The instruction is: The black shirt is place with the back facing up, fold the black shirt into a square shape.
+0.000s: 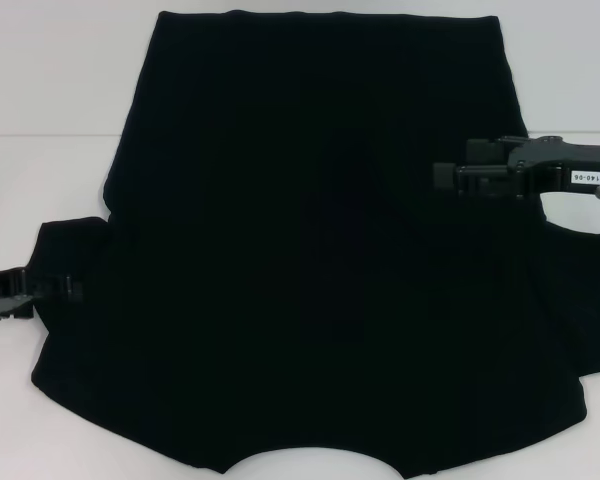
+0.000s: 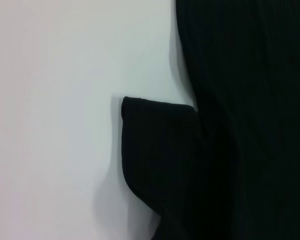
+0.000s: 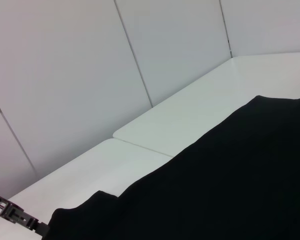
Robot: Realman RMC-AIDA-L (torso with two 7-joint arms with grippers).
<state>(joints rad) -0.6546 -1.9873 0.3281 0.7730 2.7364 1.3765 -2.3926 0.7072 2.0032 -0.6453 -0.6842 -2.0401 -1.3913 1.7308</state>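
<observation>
Black shirt (image 1: 320, 280) spread flat on white table (image 1: 50, 70), plain side up, collar toward robot. Left gripper (image 1: 40, 290) at left sleeve edge, touching fabric. Right gripper (image 1: 450, 178) raised above shirt's right side, pointing inward.

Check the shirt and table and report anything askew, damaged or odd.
Nothing looks damaged or spilled. The black shirt lies spread flat on the white table, not yet folded. The left sleeve lies out on the table with its cuff edge a little raised. The left gripper is at that sleeve; the right gripper is above the shirt's right side.
</observation>
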